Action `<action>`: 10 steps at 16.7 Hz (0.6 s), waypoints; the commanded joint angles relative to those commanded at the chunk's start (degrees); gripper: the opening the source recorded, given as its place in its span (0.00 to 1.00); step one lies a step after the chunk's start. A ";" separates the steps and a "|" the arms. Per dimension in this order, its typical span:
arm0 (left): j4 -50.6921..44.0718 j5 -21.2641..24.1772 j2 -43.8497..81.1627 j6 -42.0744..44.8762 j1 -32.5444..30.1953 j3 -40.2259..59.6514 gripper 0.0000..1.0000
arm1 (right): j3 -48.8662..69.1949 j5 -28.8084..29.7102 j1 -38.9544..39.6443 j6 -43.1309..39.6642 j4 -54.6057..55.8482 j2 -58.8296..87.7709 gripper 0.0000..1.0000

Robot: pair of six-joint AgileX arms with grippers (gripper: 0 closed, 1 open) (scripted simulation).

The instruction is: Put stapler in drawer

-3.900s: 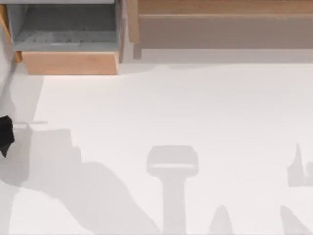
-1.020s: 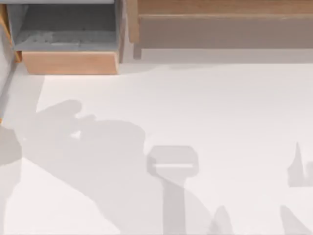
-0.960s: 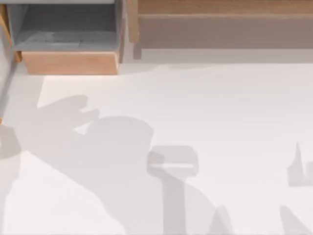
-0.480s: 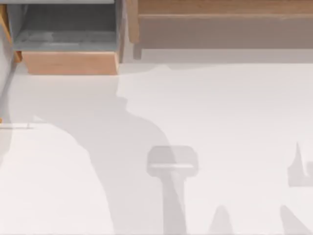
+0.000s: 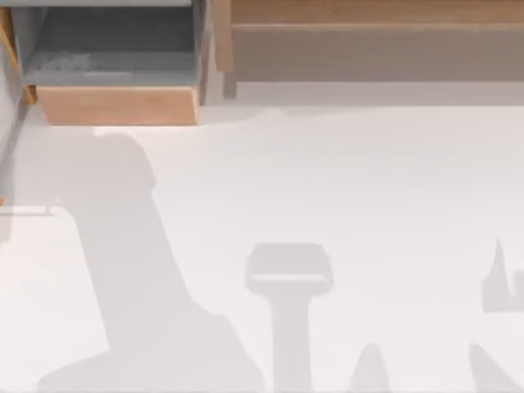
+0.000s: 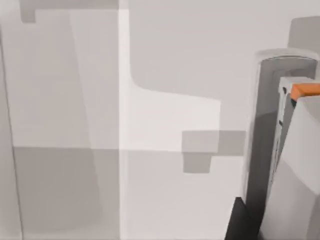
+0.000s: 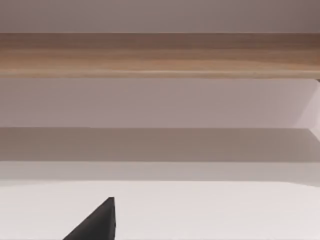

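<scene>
A bare white table (image 5: 344,180) fills the near ground, crossed by arm shadows. In the left wrist view a grey block with an orange tab, possibly the stapler (image 6: 295,150), sits close to the camera; whether either gripper is open or closed cannot be told. At the far left the drawer (image 5: 115,105) stands pulled open, apparently to receive it. A long wooden ledge (image 5: 368,24) runs along the far edge.

One open drawer (image 5: 115,74), one long wooden ledge (image 5: 368,24), one white table (image 5: 368,188).
</scene>
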 joint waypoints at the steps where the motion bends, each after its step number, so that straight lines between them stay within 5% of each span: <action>1: -1.30 -0.01 1.58 0.73 0.10 1.07 0.00 | 0.00 0.00 0.00 0.00 0.00 0.00 1.00; 10: -2.76 -0.09 3.52 1.75 0.30 2.01 0.00 | 0.00 0.00 0.00 0.00 0.00 0.00 1.00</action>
